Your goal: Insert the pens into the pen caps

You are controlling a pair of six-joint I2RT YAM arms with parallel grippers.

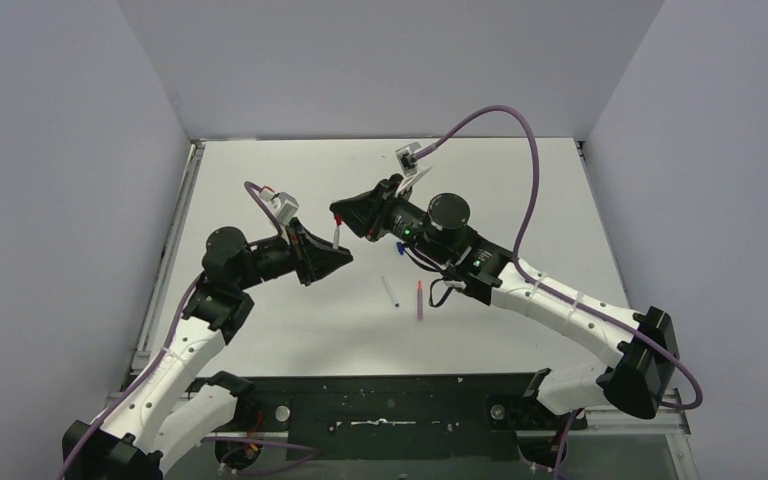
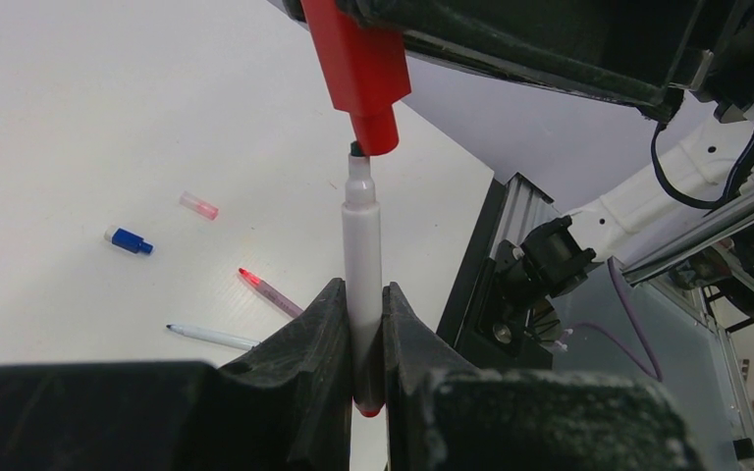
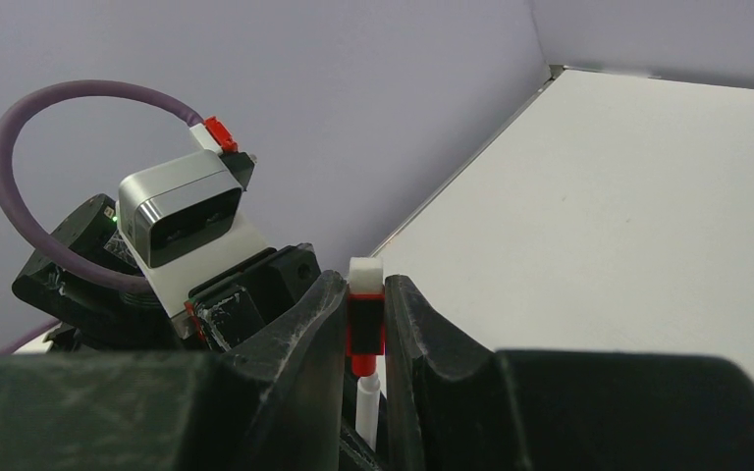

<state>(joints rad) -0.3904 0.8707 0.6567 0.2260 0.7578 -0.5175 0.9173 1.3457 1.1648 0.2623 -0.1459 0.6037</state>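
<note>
My left gripper (image 2: 361,290) is shut on a whitish pen (image 2: 361,245) with a red end, held upright. Its dark tip sits right at the mouth of the red pen cap (image 2: 363,74). My right gripper (image 3: 365,282) is shut on that red cap (image 3: 365,329), with the pen (image 3: 366,407) just below it. From above, the two grippers (image 1: 332,255) (image 1: 345,218) meet over the middle of the table. A blue-tipped pen (image 2: 211,337), a pinkish pen (image 2: 270,290), a blue cap (image 2: 130,240) and a pale pink cap (image 2: 199,205) lie loose on the table.
In the top view the two loose pens (image 1: 390,291) (image 1: 420,300) lie near each other, just in front of the right arm's wrist. The left wrist camera (image 3: 182,211) and its purple cable sit close to the right gripper. Grey walls enclose the white table (image 1: 520,190).
</note>
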